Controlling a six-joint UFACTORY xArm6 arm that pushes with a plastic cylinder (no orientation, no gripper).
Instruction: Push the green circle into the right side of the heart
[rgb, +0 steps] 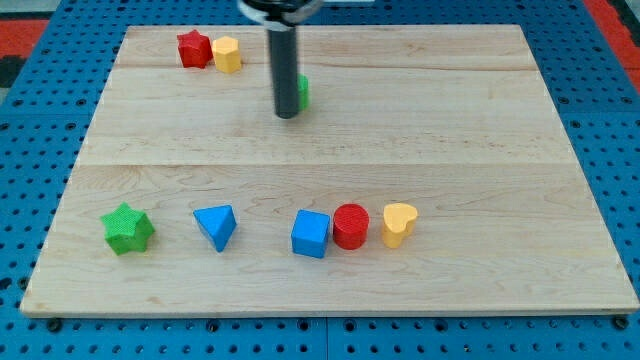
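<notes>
Green circle (303, 92): you saw it near the tabletop's (480, 120) top, mostly hidden behind the rod, my tip (287, 116) touching or just beside its left edge. Fingers: the rod carried none, so no state to give you. Yellow heart (399, 224): bottom row, just right of the red cylinder (351, 226), then blue cube (311, 234), blue triangle (216, 226), green star (127, 229). Top left: red star (194, 48), touching a yellow block (228, 54).

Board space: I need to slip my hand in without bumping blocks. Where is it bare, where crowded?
Bare: the middle band between my tip and the bottom row, plus the top right beyond the green circle. Crowded: blue cube, red cylinder and yellow heart sit packed together.
</notes>
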